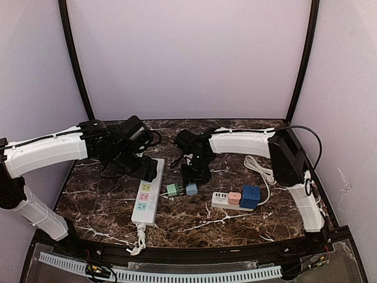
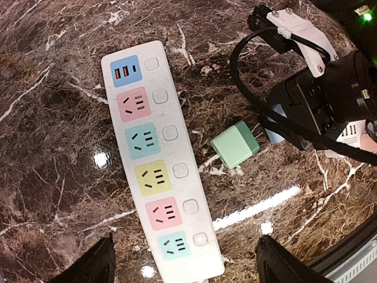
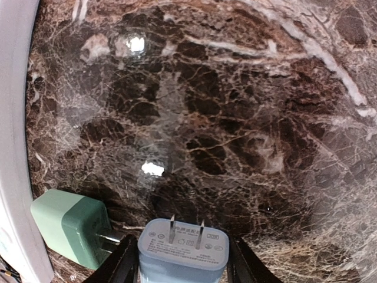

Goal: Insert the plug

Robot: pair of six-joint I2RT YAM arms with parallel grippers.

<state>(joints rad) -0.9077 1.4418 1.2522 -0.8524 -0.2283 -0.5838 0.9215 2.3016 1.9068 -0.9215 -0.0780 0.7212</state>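
Your right claw (image 3: 179, 264) seems part open around the pale blue two-prong plug (image 3: 182, 247); the white power strip (image 1: 147, 199) lies leftward, under your open left claw (image 2: 185, 265).

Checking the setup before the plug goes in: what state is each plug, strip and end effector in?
Power strip: all sockets empty.
Green plug: loose on table.
Blue plug: between the right fingers, not yet gripped or inserted.
Small strip: two adapters seated.
Left end effector: open, empty.
Right end effector: part open around blue plug.
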